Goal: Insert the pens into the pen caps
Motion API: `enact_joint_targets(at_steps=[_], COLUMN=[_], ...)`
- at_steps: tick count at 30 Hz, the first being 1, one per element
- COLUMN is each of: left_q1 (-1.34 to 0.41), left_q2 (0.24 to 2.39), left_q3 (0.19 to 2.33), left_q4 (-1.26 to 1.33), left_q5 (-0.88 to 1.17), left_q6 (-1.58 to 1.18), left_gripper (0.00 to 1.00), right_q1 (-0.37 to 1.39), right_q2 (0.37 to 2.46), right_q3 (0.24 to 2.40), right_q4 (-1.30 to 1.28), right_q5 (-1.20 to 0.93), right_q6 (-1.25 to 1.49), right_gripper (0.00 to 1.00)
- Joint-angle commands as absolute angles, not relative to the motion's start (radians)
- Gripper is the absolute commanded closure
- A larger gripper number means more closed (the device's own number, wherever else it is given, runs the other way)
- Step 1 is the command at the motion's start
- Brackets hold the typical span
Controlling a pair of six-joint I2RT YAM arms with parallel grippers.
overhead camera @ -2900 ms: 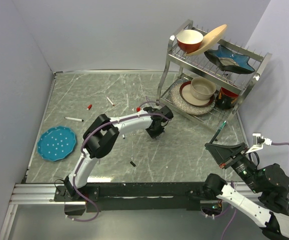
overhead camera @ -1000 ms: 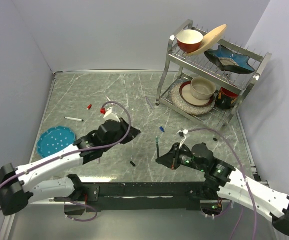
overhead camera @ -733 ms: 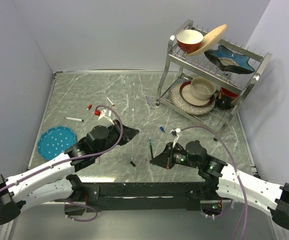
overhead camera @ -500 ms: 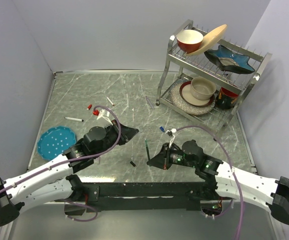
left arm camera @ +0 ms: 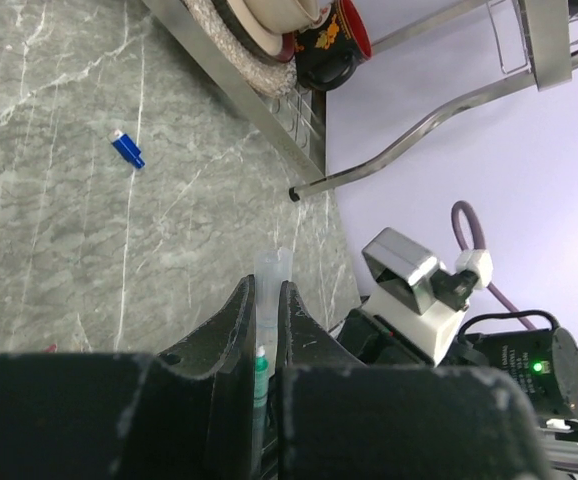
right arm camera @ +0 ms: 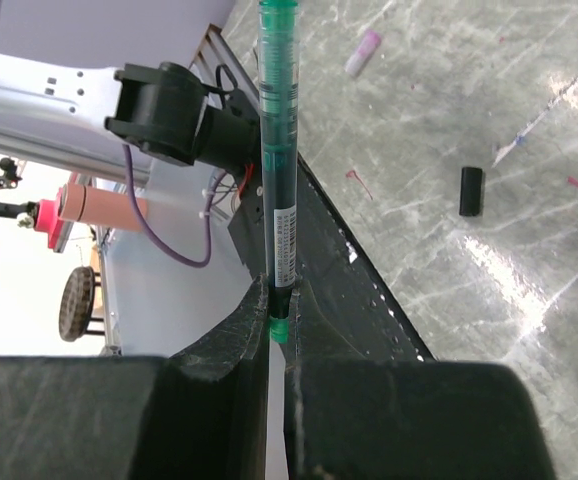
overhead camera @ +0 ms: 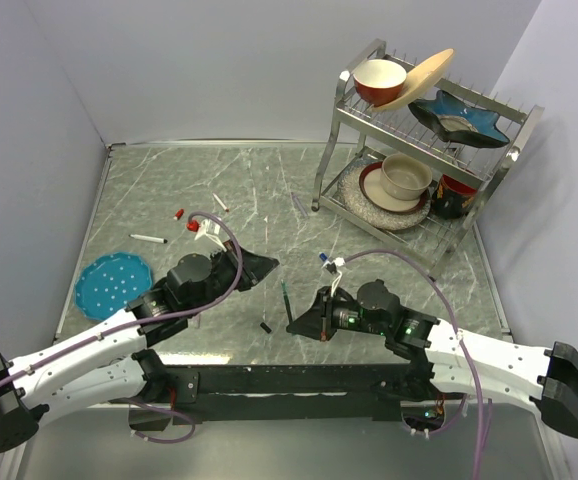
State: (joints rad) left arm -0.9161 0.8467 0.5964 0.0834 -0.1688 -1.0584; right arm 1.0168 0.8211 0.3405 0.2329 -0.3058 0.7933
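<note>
While both arms lie low over the near half of the table [overhead camera: 219,170], each hand carries one item.

Right hand [right arm camera: 277,300]: jaws clamped on the lower end of the dark green pen [right arm camera: 277,150]. The barrel stands straight out from between the fingers. From above, that pen [overhead camera: 286,300] rises over the near-centre of the table, just beside the black cap.

Left hand [left arm camera: 267,290]: jaws almost together, pinching a small translucent cap [left arm camera: 272,265] with a green bit showing lower in the gap. Its tip pokes out past the fingertips. From above, this hand [overhead camera: 261,265] sits left of the green pen, apart from it.

Loose on the table:
- black cap [overhead camera: 266,327], near edge, between the two hands, lying flat
- blue cap [overhead camera: 324,258], right of centre, beyond the right hand
- red cap [overhead camera: 179,213], left half
- white pen [overhead camera: 148,238], toward the left edge
- second white pen [overhead camera: 220,203], farther back

Blue plate [overhead camera: 114,283] at the left edge. Dish rack [overhead camera: 424,140] with crockery at the far right corner.
</note>
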Motion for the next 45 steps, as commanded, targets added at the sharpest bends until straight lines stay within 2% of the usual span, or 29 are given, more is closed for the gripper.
enact_joint_targets(at_steps=[1, 29, 32, 33, 38, 41, 45], left_q1=[-0.92, -0.965, -0.965, -0.966, -0.965, -0.966, -0.966], left_q2=[0.834, 0.811, 0.804, 0.798, 0.756, 0.735, 0.736], left_q3=[0.583, 0.522, 0.531, 0.535, 0.578, 0.597, 0.627], left_q4=[0.14, 0.186, 0.176, 0.155, 0.095, 0.069, 0.077], left_q5=[-0.14, -0.08, -0.063, -0.063, -0.113, -0.14, -0.133], left_q6=[-1.038, -1.039, -1.025, -1.017, -1.003, -0.991, -0.942], left_gripper=[0.99, 0.99, 0.89, 0.79, 0.57, 0.47, 0.41], right_q1=[1.026, 1.028, 1.028, 1.028, 1.028, 1.028, 1.028], right_q2=[0.827, 0.782, 0.788, 0.788, 0.764, 0.744, 0.739], right_q3=[0.406, 0.486, 0.502, 0.506, 0.489, 0.48, 0.477], right_q4=[0.287, 0.16, 0.14, 0.137, 0.14, 0.143, 0.153], right_q5=[-0.284, -0.16, -0.166, -0.172, -0.201, -0.213, -0.256], right_q6=[0.784, 0.724, 0.7, 0.692, 0.686, 0.69, 0.698], right_gripper=[1.0, 1.0, 1.0, 1.0, 1.0, 1.0, 1.0])
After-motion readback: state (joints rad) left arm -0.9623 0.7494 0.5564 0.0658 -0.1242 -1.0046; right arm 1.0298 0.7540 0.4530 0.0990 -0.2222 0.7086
